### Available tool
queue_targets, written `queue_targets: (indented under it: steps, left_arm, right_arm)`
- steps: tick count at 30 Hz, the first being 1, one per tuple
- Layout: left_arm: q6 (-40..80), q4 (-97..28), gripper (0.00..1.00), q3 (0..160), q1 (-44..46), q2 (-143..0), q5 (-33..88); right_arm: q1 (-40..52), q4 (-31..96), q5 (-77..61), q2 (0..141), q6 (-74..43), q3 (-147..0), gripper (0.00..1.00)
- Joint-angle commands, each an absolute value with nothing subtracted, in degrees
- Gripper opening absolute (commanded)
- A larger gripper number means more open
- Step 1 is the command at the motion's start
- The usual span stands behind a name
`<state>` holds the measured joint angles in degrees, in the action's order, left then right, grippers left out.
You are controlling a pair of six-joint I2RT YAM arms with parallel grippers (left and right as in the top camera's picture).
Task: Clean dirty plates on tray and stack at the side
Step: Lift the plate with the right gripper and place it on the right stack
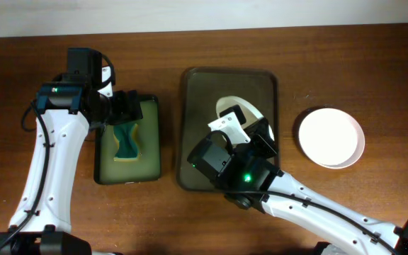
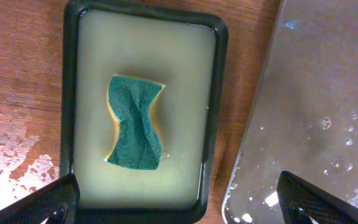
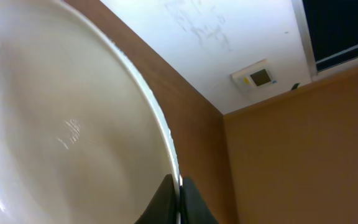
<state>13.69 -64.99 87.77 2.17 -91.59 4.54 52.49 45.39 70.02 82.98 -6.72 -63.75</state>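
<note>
- Plate [image 1: 234,108] is tilted steeply over the tray [image 1: 197,99], which sits at mid-bench nearer the far edge. I cannot tell whether the plate's lower rim touches the tray.
- The right gripper [image 1: 250,134] is clenched on that plate. In the right wrist view its dark fingers [image 3: 194,208] pinch the rim, and the pale plate face fills the left side.
- A second plate [image 1: 330,137] lies flat on bare wood toward the right edge, well apart from the tray. It is plain white.
- The left gripper [image 1: 127,106] hangs over the small tray [image 1: 154,152], just left of the tray. Its fingers are spread wide and grasp nothing.
- The sponge [image 2: 135,121] lies green side up in pale liquid, in the middle of the small tray and apart from both fingertips.
- Droplets [image 2: 17,168] speckle the wood left of the small tray.
</note>
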Motion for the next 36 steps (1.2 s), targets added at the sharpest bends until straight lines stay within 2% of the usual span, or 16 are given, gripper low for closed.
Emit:
queue_targets:
  steps: [1,9,13,14,15,16,18,19,20,22,23,25,28,30,34,36]
  left_arm:
    - [13.5,-65.0,1.0,88.3,2.1,-91.4,5.2]
    - [13.5,-65.0,0.99,88.3,2.1,-91.4,5.2]
    - [13.5,-65.0,1.0,88.3,2.1,-91.4,5.2]
    - [13.5,-65.0,0.99,88.3,2.1,-91.4,5.2]
    - [13.5,-65.0,1.0,88.3,2.1,-91.4,5.2]
    - [13.5,-65.0,1.0,88.3,2.1,-91.4,5.2]
    - [13.5,-65.0,0.99,88.3,2.1,-91.4,5.2]
    - [13.5,-65.0,0.99,88.3,2.1,-91.4,5.2]
    - [13.5,-65.0,0.99,88.3,2.1,-91.4,5.2]
    - [13.5,-65.0,0.99,88.3,2.1,-91.4,5.2]
    - [13.5,-65.1,0.99,88.3,2.1,-91.4,5.2]
    - [13.5,-65.2,0.99,88.3,2.1,-91.4,5.2]
    - [13.5,-65.2,0.99,88.3,2.1,-91.4,5.2]
    - [13.5,-65.2,1.0,88.3,2.1,-91.4,5.2]
    - [13.5,-65.2,0.99,88.3,2.1,-91.4,5.2]
    - [13.5,-65.2,1.0,88.3,2.1,-91.4,5.2]
  right_arm:
    - [51.4,43.7,69.3,82.5,-4.2,-64.7,0.04]
    - [49.3,45.3,67.0,82.5,-5.7,-64.7,0.04]
    - [47.2,47.2,62.2,82.3,-13.5,-65.5,0.04]
    - [47.0,49.4,63.1,82.3,-8.3,-65.7,0.04]
    - [45.9,49.7,65.3,82.3,-18.0,-65.8,0.04]
    - [45.6,48.3,53.0,82.3,-9.6,-66.2,0.04]
    - [43.0,49.1,52.7,82.4,-23.1,-66.3,0.04]
    - [41.4,47.7,45.3,82.4,-14.8,-66.4,0.04]
    - [39.0,49.3,47.4,82.4,-22.5,-66.4,0.04]
    - [35.6,47.4,36.5,82.4,-16.5,-66.5,0.04]
    - [32.1,49.1,35.9,82.2,-21.2,-66.5,0.04]
    - [21.1,48.6,17.6,82.2,-24.0,-66.5,0.04]
    - [3.3,47.9,-5.3,82.2,-16.3,-66.6,0.04]
    - [-15.9,48.0,-18.5,83.0,-13.7,-66.6,0.04]
    - [-36.1,46.2,-17.8,88.2,-13.8,-66.5,0.04]
    - [-38.3,46.5,-17.0,91.6,-13.7,-66.5,0.04]
